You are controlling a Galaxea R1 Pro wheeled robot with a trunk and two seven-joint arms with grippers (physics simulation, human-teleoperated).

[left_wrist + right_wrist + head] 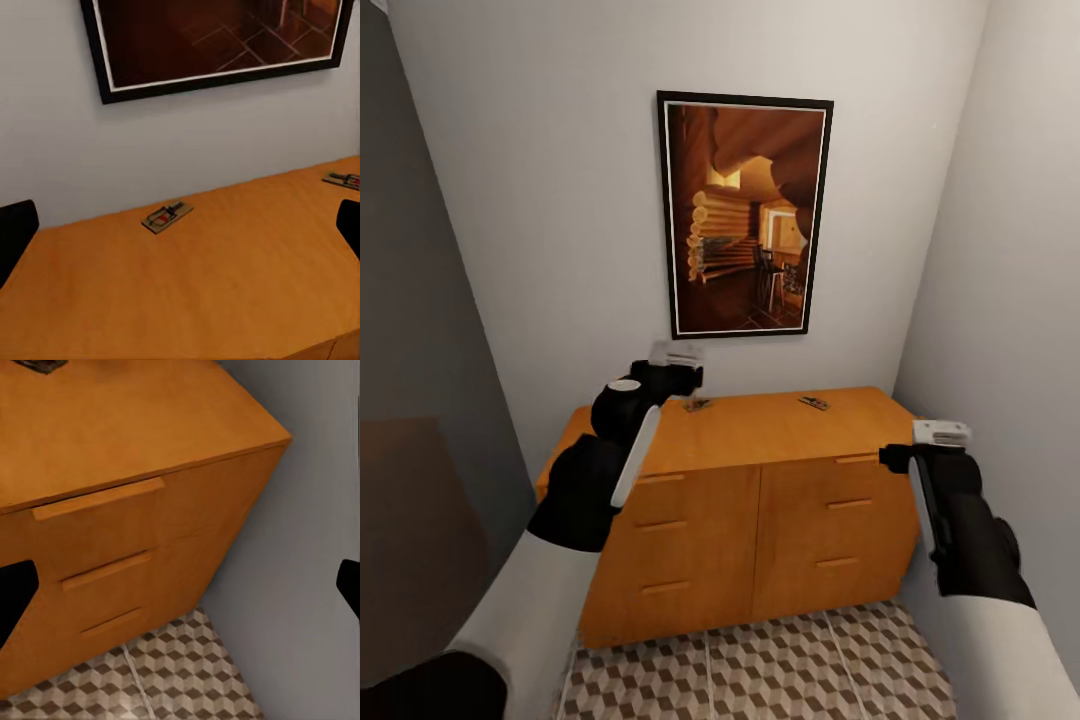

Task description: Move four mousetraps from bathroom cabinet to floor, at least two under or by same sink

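Note:
The orange-brown cabinet (pixel 760 520) stands against the back wall. Two mousetraps lie on its flat top: one (pixel 698 404) near the rear left, one (pixel 814 403) near the rear right. My left gripper (pixel 678 352) hovers open high up and well in front of the left mousetrap (pixel 166 216), which lies ahead between the black fingertips (pixel 15 232); the other mousetrap (pixel 342 179) shows farther off. My right gripper (pixel 941 433) hangs open beside the cabinet's front right corner (pixel 281 435), holding nothing. The bathroom floor (pixel 760 670) with its cube pattern lies in front of the cabinet.
A framed dark picture (pixel 745 215) hangs on the back wall above the cabinet. A grey wall (pixel 1010 300) closes in tightly on the right of the cabinet, and another wall (pixel 420 300) on the left. Drawer fronts with bar handles (pixel 97 499) face me.

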